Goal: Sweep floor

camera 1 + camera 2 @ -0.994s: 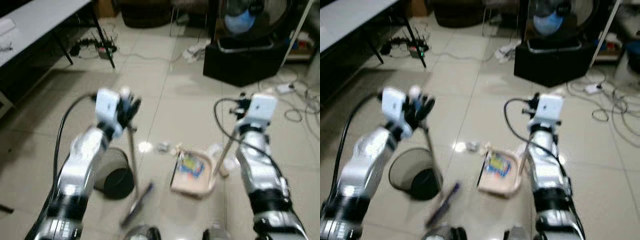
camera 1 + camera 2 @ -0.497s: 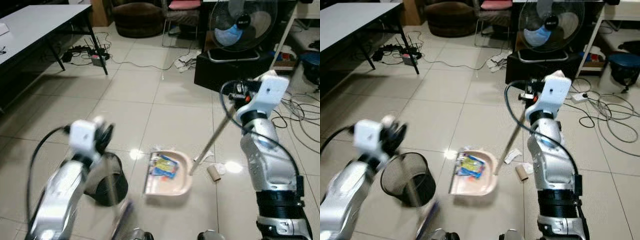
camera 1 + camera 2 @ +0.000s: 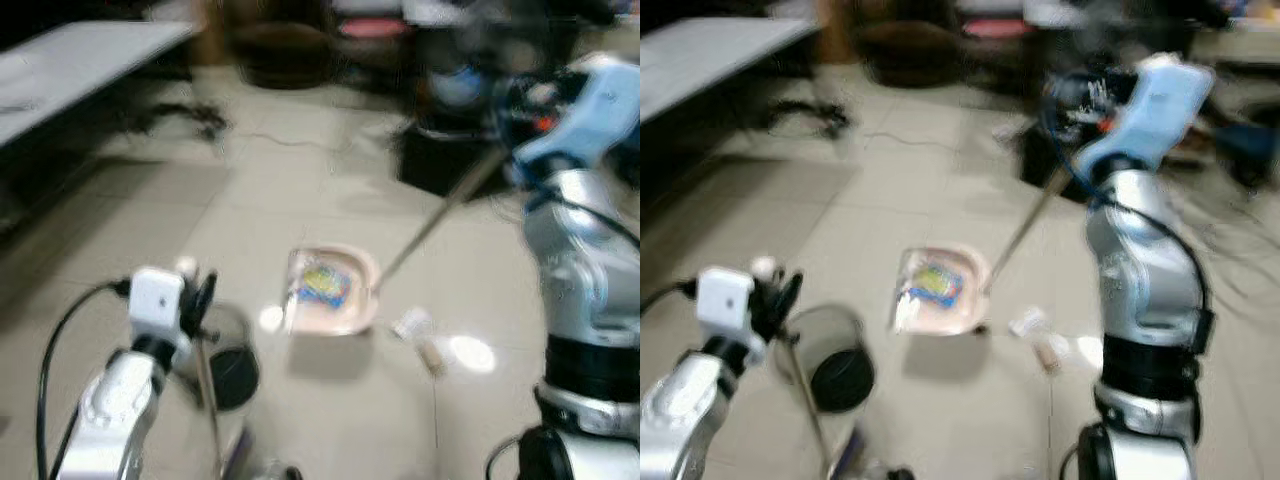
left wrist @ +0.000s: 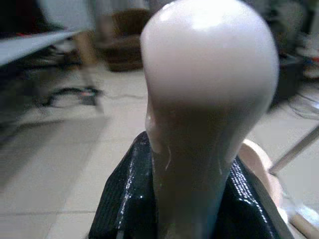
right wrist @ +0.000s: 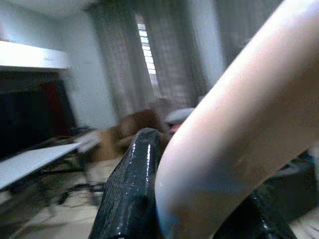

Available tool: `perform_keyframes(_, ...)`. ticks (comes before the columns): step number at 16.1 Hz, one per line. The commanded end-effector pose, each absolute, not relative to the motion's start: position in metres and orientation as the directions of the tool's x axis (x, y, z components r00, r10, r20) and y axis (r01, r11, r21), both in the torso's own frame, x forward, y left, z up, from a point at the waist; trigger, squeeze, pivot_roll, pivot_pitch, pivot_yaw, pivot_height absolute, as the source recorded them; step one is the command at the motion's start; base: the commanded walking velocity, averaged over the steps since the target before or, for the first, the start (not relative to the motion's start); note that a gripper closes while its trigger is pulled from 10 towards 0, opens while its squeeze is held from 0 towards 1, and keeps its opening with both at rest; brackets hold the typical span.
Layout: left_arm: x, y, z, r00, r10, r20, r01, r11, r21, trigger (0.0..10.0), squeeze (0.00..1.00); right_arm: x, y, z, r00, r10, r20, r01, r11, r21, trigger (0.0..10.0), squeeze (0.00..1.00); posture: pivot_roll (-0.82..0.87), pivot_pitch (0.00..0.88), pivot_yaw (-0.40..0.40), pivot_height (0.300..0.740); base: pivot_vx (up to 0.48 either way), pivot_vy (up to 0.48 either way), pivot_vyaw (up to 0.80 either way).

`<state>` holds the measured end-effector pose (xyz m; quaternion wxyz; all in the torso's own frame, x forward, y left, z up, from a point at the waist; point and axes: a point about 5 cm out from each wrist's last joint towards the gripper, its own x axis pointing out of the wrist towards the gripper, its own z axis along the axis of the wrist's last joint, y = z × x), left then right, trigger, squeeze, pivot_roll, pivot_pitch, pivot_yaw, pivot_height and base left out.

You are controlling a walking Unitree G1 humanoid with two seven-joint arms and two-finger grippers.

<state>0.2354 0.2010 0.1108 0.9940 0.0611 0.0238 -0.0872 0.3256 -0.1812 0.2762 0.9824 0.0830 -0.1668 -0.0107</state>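
Left gripper [image 4: 189, 199] squeezing the broom handle [image 4: 209, 99], right gripper [image 5: 199, 209] squeezing the dustpan handle [image 5: 239, 129], dustpan [image 3: 330, 290] held above the floor

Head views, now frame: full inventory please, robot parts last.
Dustpan: one, pale pink, held above the floor, holding coloured litter; its long handle slants up to the right gripper.
Bin: one, black mesh, left of the dustpan.
Broom handle: one, pale top, stick running down beside the bin.
Floor scraps: about two, whitish, right of the dustpan.
Table: one, white, far left.
Black box: one, far side, blurred.
Left gripper: shut on the broom handle.
Right gripper: raised high, shut on the long handle.
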Motion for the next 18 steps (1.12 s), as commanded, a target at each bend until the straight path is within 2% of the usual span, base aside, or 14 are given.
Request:
perform_keyframes(1, 0.234, 0.205, 0.110, 0.985, -0.157, -0.069, 0.165, 0.977, 0.137, 10.0, 0.00, 0.324, -0.172, 0.281, 0.938, -0.008, 0.347, -0.056, 0.983, 0.176, 10.0, 0.00, -0.08, 0.000, 0.095, 0.740, 0.000, 0.000, 0.00)
perform_keyframes(3, 0.235, 0.198, 0.111, 0.988, -0.150, -0.039, 0.155, 0.957, 0.244, 10.0, 0.00, 0.326, -0.167, 0.291, 0.931, 0.040, 0.364, -0.104, 0.982, 0.157, 10.0, 0.00, -0.07, 0.000, 0.085, 0.740, 0.135, 0.000, 0.80)
perform_keyframes(11, 0.236, 0.193, 0.115, 0.990, -0.143, -0.014, 0.142, 0.957, 0.253, 10.0, 0.00, 0.329, -0.167, 0.293, 0.940, 0.055, 0.338, -0.122, 0.976, 0.180, 10.0, 0.00, -0.05, 0.000, 0.073, 0.740, 0.377, 0.000, 0.80)
perform_keyframes(18, 0.236, 0.192, 0.114, 0.990, -0.141, -0.014, 0.140, 0.957, 0.253, 10.0, 0.00, 0.331, -0.176, 0.290, 0.946, 0.003, 0.324, -0.082, 0.969, 0.233, 10.0, 0.00, -0.06, 0.000, 0.073, 0.740, 0.401, 0.000, 0.00)
